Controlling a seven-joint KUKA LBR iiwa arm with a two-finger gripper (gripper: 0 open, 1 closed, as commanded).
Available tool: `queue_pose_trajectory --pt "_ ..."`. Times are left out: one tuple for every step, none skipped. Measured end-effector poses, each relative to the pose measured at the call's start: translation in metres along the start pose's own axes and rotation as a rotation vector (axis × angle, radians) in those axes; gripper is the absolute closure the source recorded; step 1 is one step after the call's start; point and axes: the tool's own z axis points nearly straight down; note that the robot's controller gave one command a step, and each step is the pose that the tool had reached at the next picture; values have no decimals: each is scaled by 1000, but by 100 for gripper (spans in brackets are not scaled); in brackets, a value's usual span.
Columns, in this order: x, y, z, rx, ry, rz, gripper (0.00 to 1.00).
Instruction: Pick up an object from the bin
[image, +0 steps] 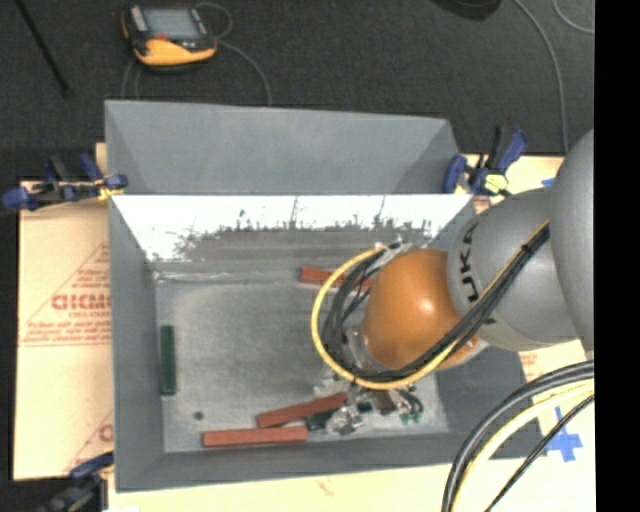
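Note:
My gripper (350, 412) is low over the bin's front right part, mostly hidden under the arm's orange dome. Right at it lies a reddish-brown flat bar (298, 410), slanted, with its right end reaching the gripper. A second reddish-brown bar (255, 437) lies just in front of that one, along the bin's front wall. Whether anything is held cannot be seen.
A dark green bar (168, 360) lies upright along the left wall. Another reddish-brown bar (316, 274) lies near the back wall, partly behind the arm's cables. The arm covers the bin's right side.

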Motion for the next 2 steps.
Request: queue_pose_trajectory --pt "1 0 -4 -1 0 0 100" --pt "3 1 -26 -3 6 2 100"
